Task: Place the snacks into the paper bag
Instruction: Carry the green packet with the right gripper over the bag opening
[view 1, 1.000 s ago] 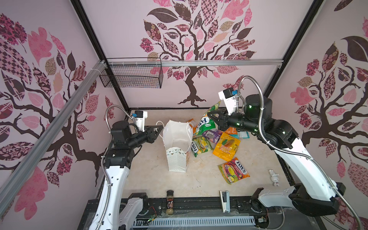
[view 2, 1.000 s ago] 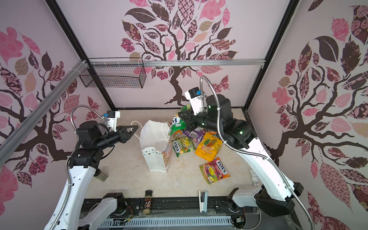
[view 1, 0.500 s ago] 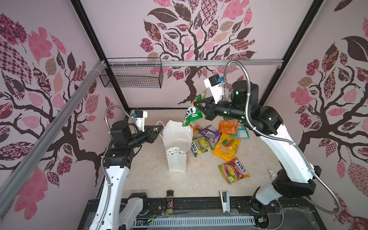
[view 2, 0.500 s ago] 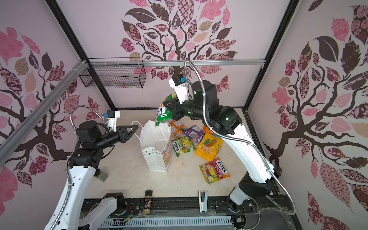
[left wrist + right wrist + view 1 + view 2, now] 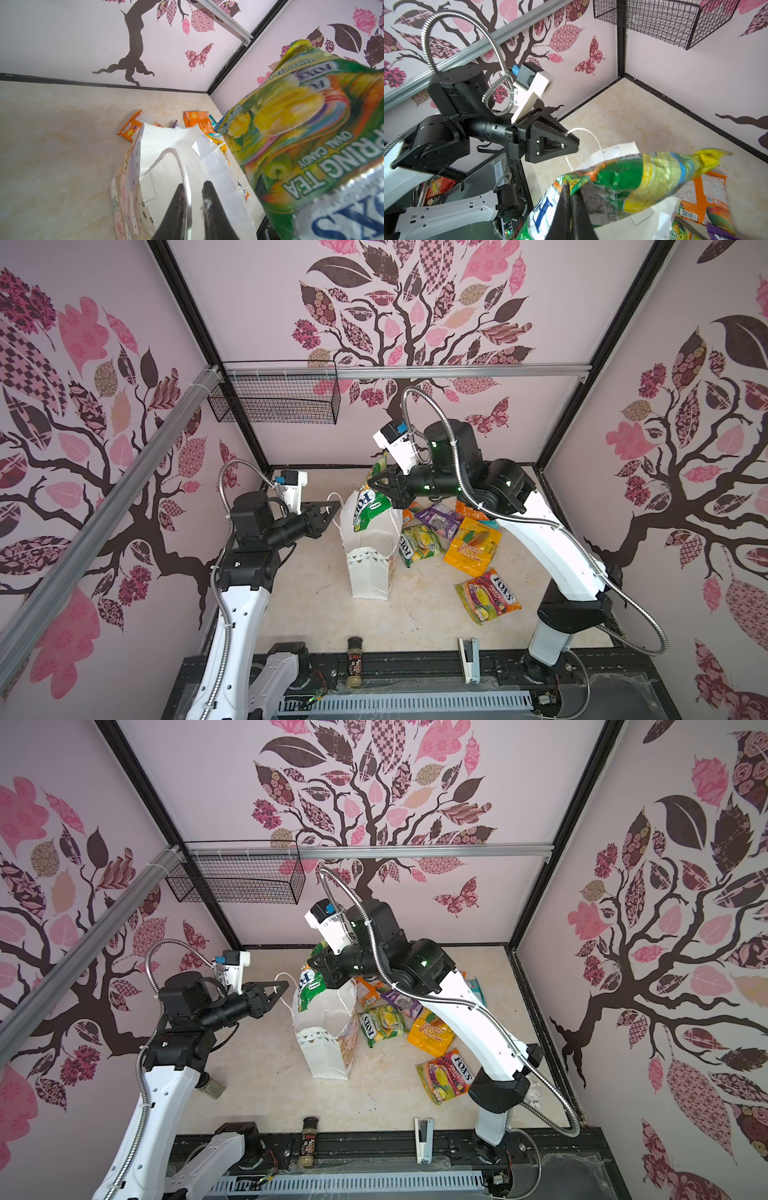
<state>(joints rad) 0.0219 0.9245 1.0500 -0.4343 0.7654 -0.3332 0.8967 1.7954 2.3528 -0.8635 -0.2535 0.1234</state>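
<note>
Your right tool (image 5: 376, 486) is clamped on the green FOX'S packet (image 5: 371, 508), held over the open mouth of the upright paper bag (image 5: 369, 572). Your left tool (image 5: 328, 508) pinches its cord handle (image 5: 173, 152). Other packets (image 5: 469, 547) lie on the counter (image 5: 316, 593) beside it.

Bag (image 5: 370, 572) mouth is only partly free: the green packet (image 5: 371, 508) hangs over it from the right claw (image 5: 376, 485) and covers the far part in both top views. The near part is open. Left claw (image 5: 330, 515) holds the handle (image 5: 169, 148) at the bag's left rim, blocking that side up high. Right side: packet pile (image 5: 451, 533) sits up against the bag wall, no gap. Tabletop (image 5: 307, 593) in front of the bag is bare; a small jar lies left of the bag, by the left arm. A loose FOX'S packet (image 5: 487, 596) lies front right, apart from the pile. Jar (image 5: 354, 659) and stapler (image 5: 468, 659) sit at the front edge, well apart. Wire basket (image 5: 274, 400) hangs high on the back wall, left.
</note>
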